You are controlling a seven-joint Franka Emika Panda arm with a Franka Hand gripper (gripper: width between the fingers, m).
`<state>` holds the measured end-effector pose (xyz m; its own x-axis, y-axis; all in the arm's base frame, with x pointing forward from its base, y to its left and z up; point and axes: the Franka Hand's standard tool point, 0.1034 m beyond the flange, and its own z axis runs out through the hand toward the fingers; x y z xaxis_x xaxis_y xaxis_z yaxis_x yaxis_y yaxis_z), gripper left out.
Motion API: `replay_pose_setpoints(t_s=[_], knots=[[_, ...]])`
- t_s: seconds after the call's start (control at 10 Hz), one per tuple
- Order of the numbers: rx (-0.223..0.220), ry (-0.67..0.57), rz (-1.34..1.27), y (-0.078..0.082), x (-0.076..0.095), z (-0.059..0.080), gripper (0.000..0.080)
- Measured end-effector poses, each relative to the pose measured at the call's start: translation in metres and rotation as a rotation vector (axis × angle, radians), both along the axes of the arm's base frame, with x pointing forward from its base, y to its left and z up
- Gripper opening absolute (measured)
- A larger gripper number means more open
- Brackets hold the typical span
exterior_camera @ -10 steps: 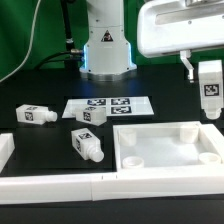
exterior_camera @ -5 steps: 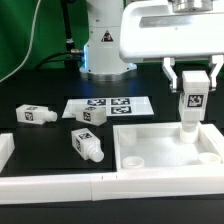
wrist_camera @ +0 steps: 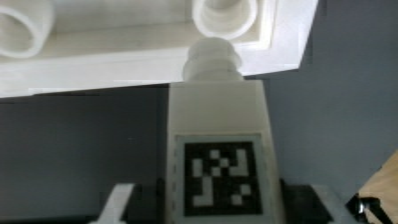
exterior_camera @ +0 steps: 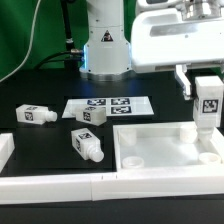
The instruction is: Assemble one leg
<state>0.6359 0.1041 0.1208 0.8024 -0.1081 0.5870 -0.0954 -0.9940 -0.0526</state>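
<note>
Above the corner of the white tabletop (exterior_camera: 150,127) at the exterior view's right, the upright leg (exterior_camera: 207,112), clamped in the hand (exterior_camera: 206,90), now hangs farther toward that side than half a second ago, its tip apparently lining up with a corner hole (wrist_camera: 228,15).

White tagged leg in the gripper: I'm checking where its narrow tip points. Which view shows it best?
The wrist view: the white tagged leg fills the frame, its narrow tip seen against the white tabletop panel. The exterior view shows it small and upright in the gripper, over the panel's corner on that view's right, the tip hard to make out.
</note>
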Motion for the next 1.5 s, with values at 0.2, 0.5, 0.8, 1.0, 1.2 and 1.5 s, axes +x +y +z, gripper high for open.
replay_pose_setpoints(t_s=[0.2,0.5,0.8,1.0,1.2,1.5], knots=[[-0.008,-0.015,0.002,0.000,0.000,-0.006,0.0285],[-0.015,-0.014,0.009,-0.001,0.000,-0.007,0.0285],[-0.044,-0.036,0.023,-0.006,0.000,-0.020,0.0285],[-0.035,-0.032,0.016,0.000,-0.001,-0.025,0.0285],[-0.030,-0.033,0.011,0.005,0.000,-0.029,0.0285],[-0.025,-0.035,0.009,0.011,-0.001,-0.029,0.0285]])
